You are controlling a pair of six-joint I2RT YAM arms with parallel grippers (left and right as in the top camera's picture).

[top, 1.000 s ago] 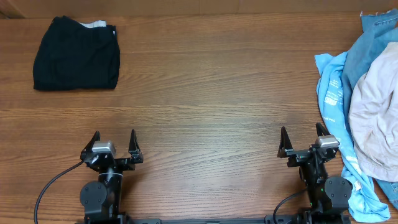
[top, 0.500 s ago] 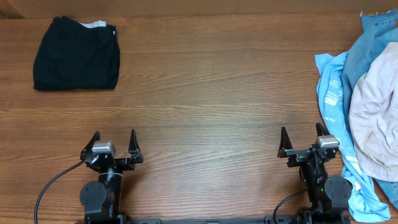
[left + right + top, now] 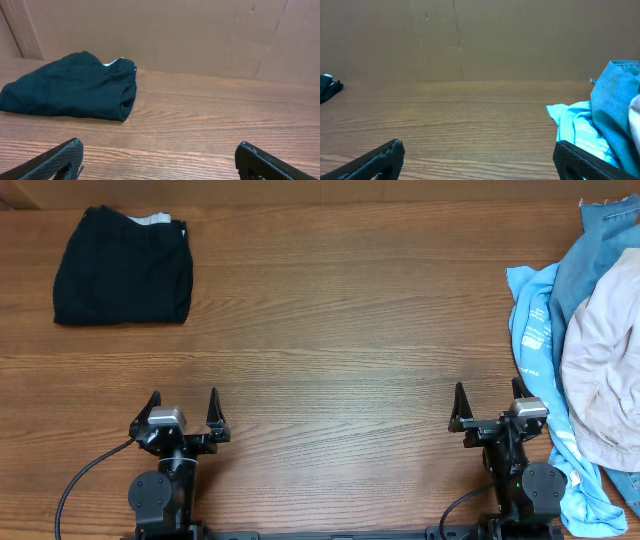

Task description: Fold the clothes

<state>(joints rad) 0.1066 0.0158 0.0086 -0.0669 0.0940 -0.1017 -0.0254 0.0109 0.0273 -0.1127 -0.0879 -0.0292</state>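
Surface: brown wood-grain table [image 3: 340,330], backed by a plain cardboard wall [image 3: 175,30].

Item 1, near edge, left: left gripper [image 3: 183,394]. Jaws spread wide, nothing between them, touching nothing; bare table ahead.

Item 2, near edge, right: right gripper [image 3: 487,386]. Jaws likewise spread wide and unloaded, the outer finger just beside the hem of the light-blue garment [image 3: 535,330], contact not discernible.

Item 3, right edge, beyond the right gripper: the shorts [image 3: 605,380], pale beige, lying in a rumpled heap on top of the light-blue garment and against the denim garment [image 3: 590,260], partly cut off by the frame. Waistband, button and legs cannot be made out in the heap. Judged handling: light, soft, limp cotton, likely to sag and drape when lifted, not slippery, not fragile; the waistband should be its firmest part. Judged hold: pinch the nearest beige fold at its inner edge, shallow enough to leave the blue cloth underneath, and draw it toward the open middle before seeking the waistband corners.

Item 4, far left corner: black garment [image 3: 122,265], already folded, flat, well apart from both arms. Not part of this job
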